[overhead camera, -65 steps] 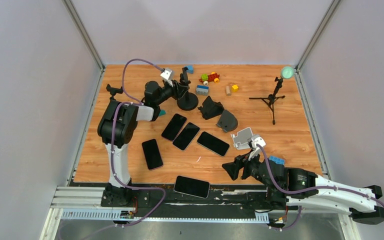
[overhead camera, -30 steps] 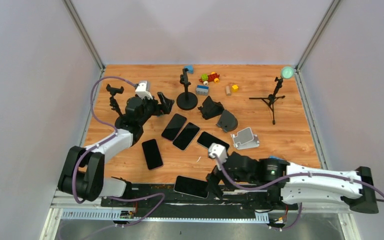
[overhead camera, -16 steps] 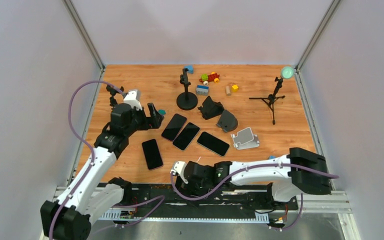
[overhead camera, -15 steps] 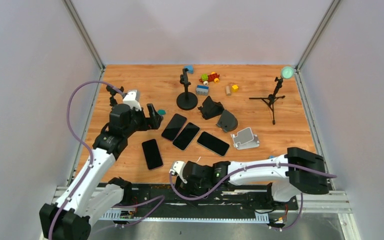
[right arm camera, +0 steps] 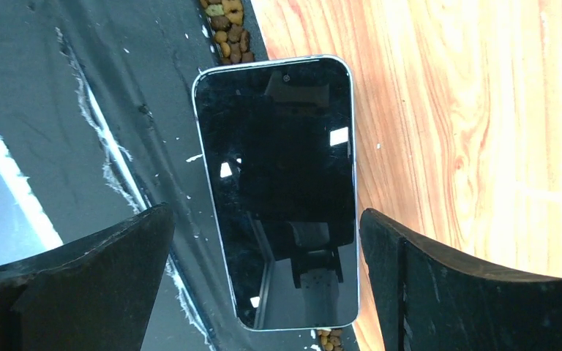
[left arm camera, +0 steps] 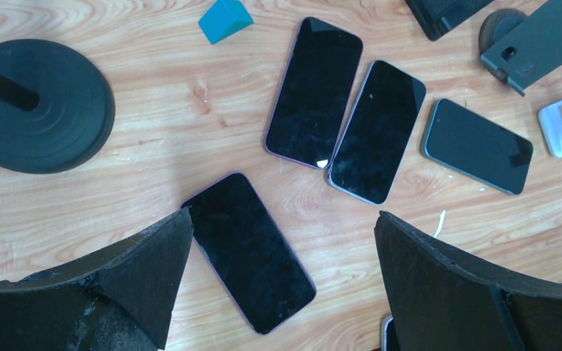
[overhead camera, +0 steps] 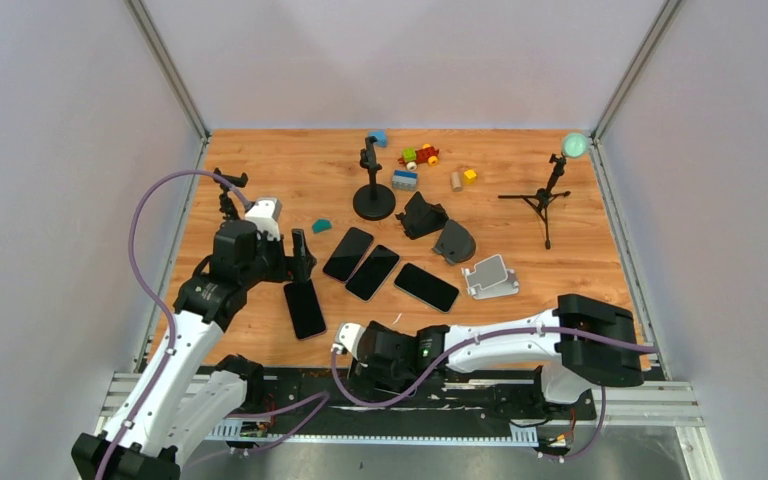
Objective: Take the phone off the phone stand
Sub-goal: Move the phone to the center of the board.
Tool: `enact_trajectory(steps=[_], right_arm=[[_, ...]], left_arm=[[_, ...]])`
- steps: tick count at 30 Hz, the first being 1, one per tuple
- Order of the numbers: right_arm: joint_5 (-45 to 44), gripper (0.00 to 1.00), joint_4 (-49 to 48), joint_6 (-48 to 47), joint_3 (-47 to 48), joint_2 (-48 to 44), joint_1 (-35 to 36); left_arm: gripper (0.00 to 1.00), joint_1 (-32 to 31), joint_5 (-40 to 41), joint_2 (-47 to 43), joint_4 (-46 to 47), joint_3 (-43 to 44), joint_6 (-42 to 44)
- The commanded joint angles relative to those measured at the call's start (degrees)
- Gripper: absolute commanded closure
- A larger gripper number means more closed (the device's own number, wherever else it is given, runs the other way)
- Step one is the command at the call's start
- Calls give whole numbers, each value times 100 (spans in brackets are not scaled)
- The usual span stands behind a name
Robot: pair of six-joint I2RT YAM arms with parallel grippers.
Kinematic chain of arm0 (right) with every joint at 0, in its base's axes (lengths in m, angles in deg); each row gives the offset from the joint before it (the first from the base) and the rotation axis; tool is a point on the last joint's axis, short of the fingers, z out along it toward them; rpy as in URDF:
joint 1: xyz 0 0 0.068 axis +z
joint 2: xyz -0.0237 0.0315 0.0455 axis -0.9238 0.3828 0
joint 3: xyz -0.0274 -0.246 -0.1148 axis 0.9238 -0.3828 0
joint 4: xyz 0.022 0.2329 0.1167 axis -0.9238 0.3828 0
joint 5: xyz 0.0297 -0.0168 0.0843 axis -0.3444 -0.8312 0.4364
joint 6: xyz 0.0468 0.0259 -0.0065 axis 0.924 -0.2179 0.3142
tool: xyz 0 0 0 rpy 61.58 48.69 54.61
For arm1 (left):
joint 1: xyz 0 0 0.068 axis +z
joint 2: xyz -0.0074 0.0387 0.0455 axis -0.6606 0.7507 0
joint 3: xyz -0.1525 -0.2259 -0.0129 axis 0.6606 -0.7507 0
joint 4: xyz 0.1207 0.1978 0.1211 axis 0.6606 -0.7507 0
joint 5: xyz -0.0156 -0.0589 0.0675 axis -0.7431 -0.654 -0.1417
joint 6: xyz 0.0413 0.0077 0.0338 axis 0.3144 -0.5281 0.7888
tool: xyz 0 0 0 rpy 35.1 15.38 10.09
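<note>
Several dark phones lie flat on the wooden table; none sits on a stand. In the left wrist view one phone (left arm camera: 249, 252) lies below my open left gripper (left arm camera: 282, 219), with three more (left arm camera: 314, 91) (left arm camera: 377, 131) (left arm camera: 478, 146) farther off. From above, the left gripper (overhead camera: 300, 260) hovers at the far end of that phone (overhead camera: 303, 308). My right gripper (right arm camera: 265, 213) is open, straddling a phone (right arm camera: 282, 190) that lies half on the black rail, half on wood. Seen from above, this gripper (overhead camera: 357, 365) hides that phone. The white stand (overhead camera: 490, 276) holds nothing.
A round-base clamp stand (overhead camera: 373, 200) and two black wedge stands (overhead camera: 422, 213) (overhead camera: 453, 242) sit at the back middle. A small tripod (overhead camera: 548, 200) stands at right, toy blocks (overhead camera: 418, 156) at the back, a teal wedge (left arm camera: 225, 18) near the phones. A small clamp stand (overhead camera: 228, 185) is at far left.
My left arm drew back from the round-base stand toward the near left, over the lone phone. My right arm swung left along the near edge and now hangs over the phone there.
</note>
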Motion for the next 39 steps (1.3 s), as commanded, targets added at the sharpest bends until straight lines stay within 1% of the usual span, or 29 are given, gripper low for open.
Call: enact_trajectory(steps=[1, 4, 7, 9, 10, 14, 15, 17, 20, 24, 30, 39], right_arm=[[-64, 0, -55, -453, 205, 289, 4], [196, 0, -11, -624, 239, 464, -29], [307, 0, 22, -662, 283, 557, -45], [328, 3, 23, -651, 289, 588, -44], [310, 5, 22, -633, 289, 593, -44], [159, 30, 61, -518, 290, 600, -45], [88, 35, 70, -482, 282, 585, -44], [-14, 42, 71, -430, 259, 522, -44], [-110, 49, 69, -384, 245, 391, -81], [-244, 54, 58, -249, 220, 177, -344], [-71, 58, -67, 90, 158, -152, -1114], [-229, 59, 108, 66, 259, 197, -2078]], left_arm=[[0, 19, -97, -141, -276, 249, 324], [0, 19, -268, -243, -180, 195, 318], [0, 19, -261, -315, -114, 128, 309], [0, 19, -243, -290, -133, 150, 314], [0, 19, -234, -280, -149, 158, 323], [0, 19, -175, -256, -157, 143, 317], [0, 14, -157, -250, -160, 147, 313], [0, 17, -121, -218, -169, 142, 316], [0, 19, -115, -183, -172, 147, 321], [0, 19, -85, -149, -184, 142, 308], [0, 19, 71, -194, -189, 122, 268], [0, 19, 152, -345, -181, 81, 240]])
